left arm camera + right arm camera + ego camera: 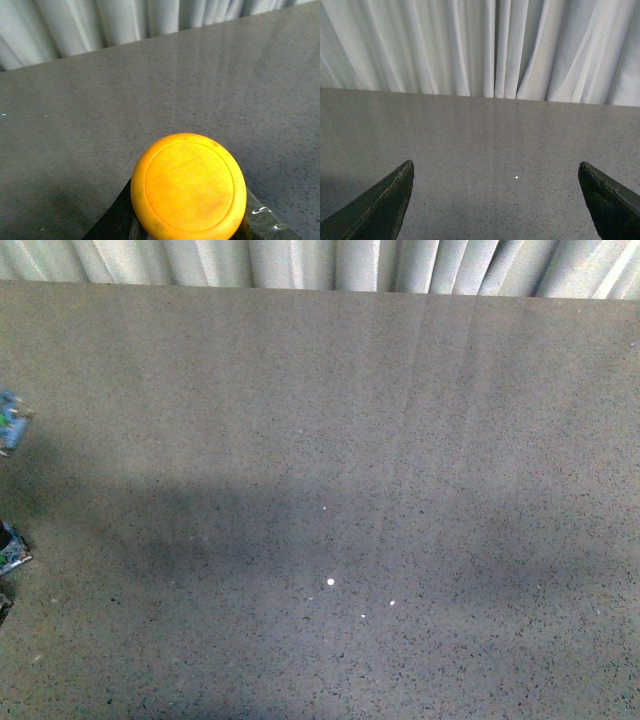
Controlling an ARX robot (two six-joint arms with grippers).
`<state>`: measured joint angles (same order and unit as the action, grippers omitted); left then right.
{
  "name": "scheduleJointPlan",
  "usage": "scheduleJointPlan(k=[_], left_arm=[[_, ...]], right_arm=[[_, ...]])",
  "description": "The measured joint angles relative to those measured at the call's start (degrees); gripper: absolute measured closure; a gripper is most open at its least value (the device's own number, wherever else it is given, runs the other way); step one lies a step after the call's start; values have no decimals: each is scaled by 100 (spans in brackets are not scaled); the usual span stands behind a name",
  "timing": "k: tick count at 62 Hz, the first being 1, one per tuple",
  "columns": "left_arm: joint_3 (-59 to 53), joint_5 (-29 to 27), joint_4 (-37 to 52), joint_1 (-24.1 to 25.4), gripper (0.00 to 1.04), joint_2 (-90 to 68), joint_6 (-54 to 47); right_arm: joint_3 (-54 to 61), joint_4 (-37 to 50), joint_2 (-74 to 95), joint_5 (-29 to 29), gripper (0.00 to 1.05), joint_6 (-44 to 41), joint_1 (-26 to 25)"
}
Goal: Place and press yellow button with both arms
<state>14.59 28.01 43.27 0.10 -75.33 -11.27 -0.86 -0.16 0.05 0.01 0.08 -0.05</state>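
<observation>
Looking down from the body camera, we are seeing a speckled grey table (pixel 400 440) filling nearly the whole frame, with a pale pleated curtain (pixel 330 262) running along the top edge. A broad shadow (pixel 200 530) is lying across the middle left of the frame, and a few white specks (pixel 331 582) are showing just below centre. At the left edge two small bluish bits (pixel 8 422) are poking in, one at mid height and one lower down. They are cropped too hard for us to say what they are.

On the left wrist camera, we are finding the yellow button (pixel 189 185) right up against the lens. Its domed orange-yellow cap is facing the camera, with a faint ring running round the face. The left gripper (pixel 190 235) is holding it: dark fingers (pixel 112 225) are pressing against it from both sides beneath the cap, one of them carrying a glossy wrinkled wrap (pixel 262 217). The cap is hiding the neck and base. The button is appearing raised off the table, which is stretching away behind it to the curtain.

On the right wrist camera, the right gripper (pixel 495 205) is standing with its jaws wide apart, two dark wedge-shaped fingers (pixel 380 210) framing a stretch of table. The curtain is hanging beyond the far edge.
</observation>
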Motion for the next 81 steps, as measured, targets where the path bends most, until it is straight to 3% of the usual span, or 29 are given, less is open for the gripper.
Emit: scheduleJointPlan(k=[15,35,81], left_arm=[[103,-273,476,-1180,79,-942,-116],[612,-726,1296,-2100,79,-2385,-160],[1137,-876,1738,-2767,79,-3893,-669]], right_arm=[[-2,0,0,0,9,-2,0],[0,0,0,0,9,0,0],[-2,0,0,0,9,0,0]])
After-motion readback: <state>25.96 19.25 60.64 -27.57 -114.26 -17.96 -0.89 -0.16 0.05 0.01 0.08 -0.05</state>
